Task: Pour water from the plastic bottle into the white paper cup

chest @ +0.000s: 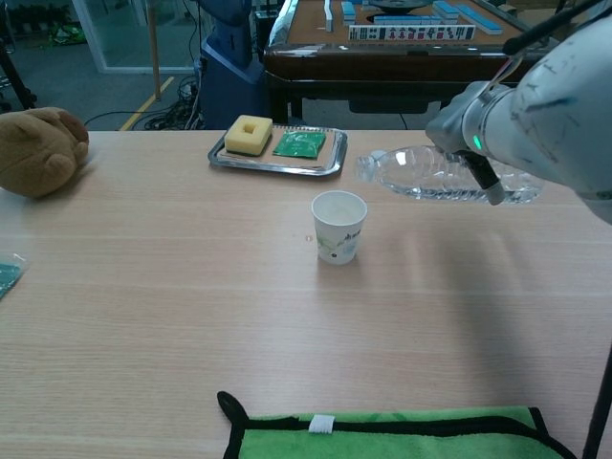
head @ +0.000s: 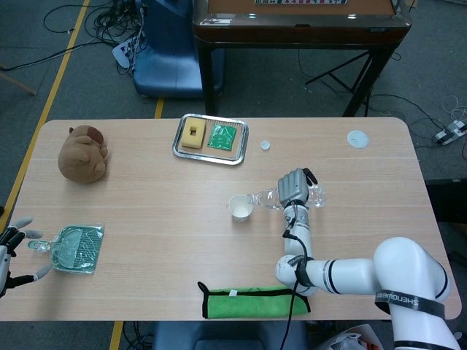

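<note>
Pour step: right hand [head: 294, 187] gripping plastic bottle [chest: 435, 176] near-level, mouth just right of white paper cup [chest: 338, 226]; next, shift left over rim & tip; left hand [head: 12, 248] open, idle.

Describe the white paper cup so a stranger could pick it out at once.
Start at the metal tray at the table's far edge, then come toward the robot. The white paper cup stands upright and alone, just left of the plastic bottle that the right hand holds tipped sideways. It is the only open-topped container.

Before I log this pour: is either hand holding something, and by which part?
The right hand grips the clear plastic bottle around its middle; the left hand holds nothing.
</note>
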{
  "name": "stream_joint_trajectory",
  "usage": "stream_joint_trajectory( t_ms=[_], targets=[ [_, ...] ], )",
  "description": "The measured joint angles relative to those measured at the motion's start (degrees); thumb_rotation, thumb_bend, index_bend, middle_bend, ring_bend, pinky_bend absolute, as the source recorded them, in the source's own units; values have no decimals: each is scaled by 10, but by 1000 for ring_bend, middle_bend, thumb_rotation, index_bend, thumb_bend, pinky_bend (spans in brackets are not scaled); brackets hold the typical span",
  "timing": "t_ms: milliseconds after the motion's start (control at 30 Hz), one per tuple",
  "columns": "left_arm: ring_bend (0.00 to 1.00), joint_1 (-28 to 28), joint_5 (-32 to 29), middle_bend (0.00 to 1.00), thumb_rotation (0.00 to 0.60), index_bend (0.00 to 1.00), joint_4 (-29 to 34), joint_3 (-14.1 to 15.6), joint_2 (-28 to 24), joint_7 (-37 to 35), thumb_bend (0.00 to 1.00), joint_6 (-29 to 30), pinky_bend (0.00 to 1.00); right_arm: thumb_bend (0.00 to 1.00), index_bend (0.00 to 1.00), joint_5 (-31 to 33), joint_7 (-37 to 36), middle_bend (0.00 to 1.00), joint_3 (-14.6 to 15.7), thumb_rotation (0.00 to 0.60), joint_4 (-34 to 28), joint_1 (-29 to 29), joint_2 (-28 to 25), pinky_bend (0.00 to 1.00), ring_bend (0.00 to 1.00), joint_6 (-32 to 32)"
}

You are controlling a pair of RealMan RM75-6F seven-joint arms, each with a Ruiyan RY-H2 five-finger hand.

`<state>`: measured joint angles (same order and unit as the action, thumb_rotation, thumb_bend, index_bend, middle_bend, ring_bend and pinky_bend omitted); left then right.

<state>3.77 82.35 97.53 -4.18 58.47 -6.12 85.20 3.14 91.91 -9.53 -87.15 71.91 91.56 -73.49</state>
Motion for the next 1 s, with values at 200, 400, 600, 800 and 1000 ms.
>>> stream_joint_trajectory(
  t_ms=[200, 400, 600, 800, 1000],
  targets=[
    [272, 0, 1, 190, 600, 380, 0, 0, 0, 1, 68, 0, 494, 244, 622, 3, 17, 627, 1, 600, 4, 1, 6, 503, 507, -8],
    [272, 0, 0, 190, 600, 380, 0, 0, 0, -1, 68, 0, 494, 246, 622, 4, 23, 627, -4, 600, 6, -1, 9, 503, 507, -10],
    [272, 0, -1, 190, 600, 380, 0, 0, -1, -2, 69, -1, 494, 249, 622, 3, 30, 628, -9, 600, 7, 0, 11, 504, 507, -14],
    [272, 0, -1, 190, 600, 380, 1, 0, -1, -2, 68, -1, 494, 249, 621, 4, 39, 629, -12, 600, 6, 0, 13, 505, 508, -19],
    [272, 0, -1, 190, 600, 380, 1, 0, -1, -2, 68, -1, 494, 250, 622, 4, 48, 628, -13, 600, 8, 0, 15, 505, 508, -23]
  ],
)
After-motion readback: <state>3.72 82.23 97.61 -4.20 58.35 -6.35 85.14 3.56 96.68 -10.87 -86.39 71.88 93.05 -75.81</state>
